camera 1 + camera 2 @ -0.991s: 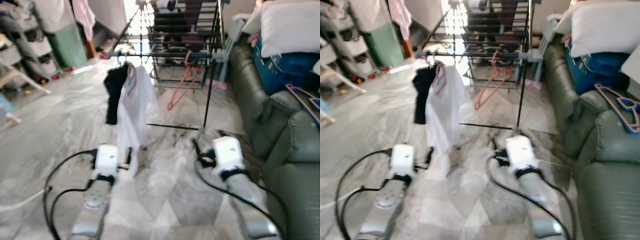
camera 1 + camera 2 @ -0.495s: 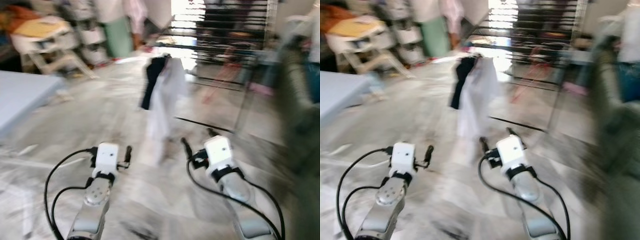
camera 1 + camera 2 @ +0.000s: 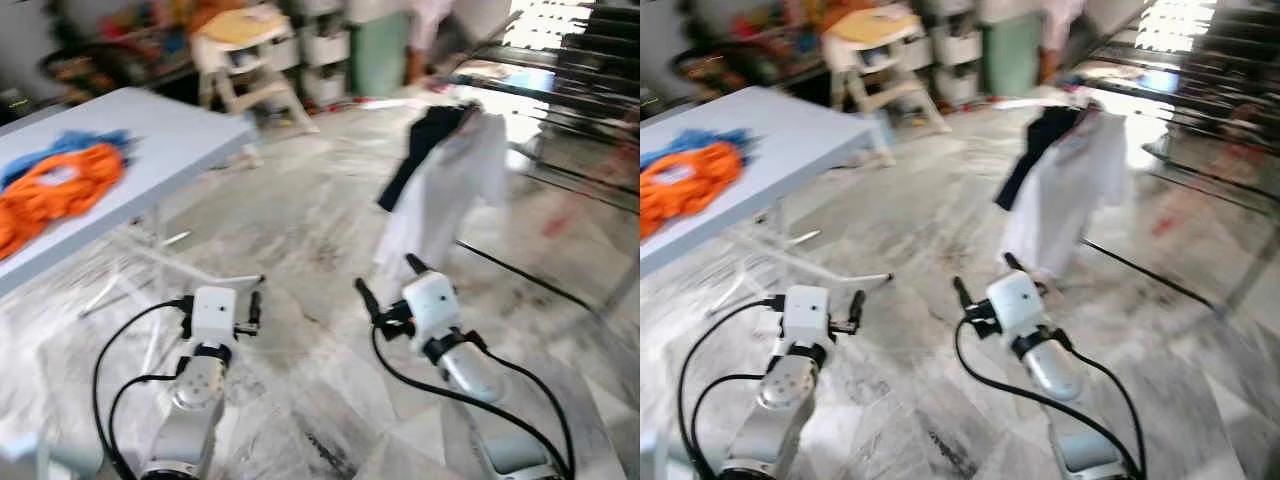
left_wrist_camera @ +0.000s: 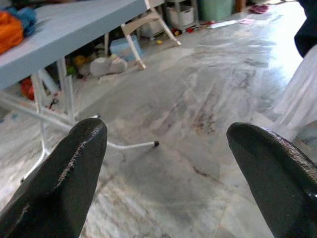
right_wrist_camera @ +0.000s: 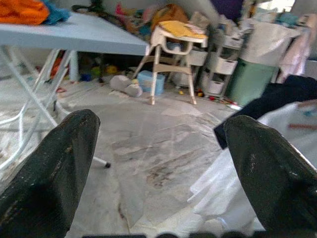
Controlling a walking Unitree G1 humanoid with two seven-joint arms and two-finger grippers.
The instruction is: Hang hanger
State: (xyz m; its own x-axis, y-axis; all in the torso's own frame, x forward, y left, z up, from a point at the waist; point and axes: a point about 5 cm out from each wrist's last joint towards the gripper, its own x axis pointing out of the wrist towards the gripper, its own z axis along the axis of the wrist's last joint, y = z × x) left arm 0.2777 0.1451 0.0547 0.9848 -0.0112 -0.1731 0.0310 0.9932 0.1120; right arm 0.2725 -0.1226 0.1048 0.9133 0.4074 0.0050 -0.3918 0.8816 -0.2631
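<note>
A white shirt (image 3: 450,190) and a black garment (image 3: 420,150) hang side by side from a rail of the drying rack (image 3: 560,90) at the back right. A reddish blur (image 3: 560,215) near the rack's foot may be a hanger; it is too smeared to tell. Both arms reach forward low over the marble floor. My left gripper (image 3: 220,308) is open and holds nothing. My right gripper (image 3: 390,282) is open too, a short way in front of the white shirt. The right wrist view catches that shirt (image 5: 247,168) past one fingertip (image 5: 267,168).
A light blue folding table (image 3: 150,140) stands at the left with an orange garment (image 3: 50,190) and a blue cloth on it; its white legs (image 4: 54,114) spread over the floor. Behind are a high chair (image 3: 245,50), drawers and a green bin (image 3: 378,55).
The camera has swung to the left: the sofa has left the picture, the rack has slid to the right, and the blue table has come in. The left arm nearly keeps its pose, but the right gripper has turned and shifted to the left.
</note>
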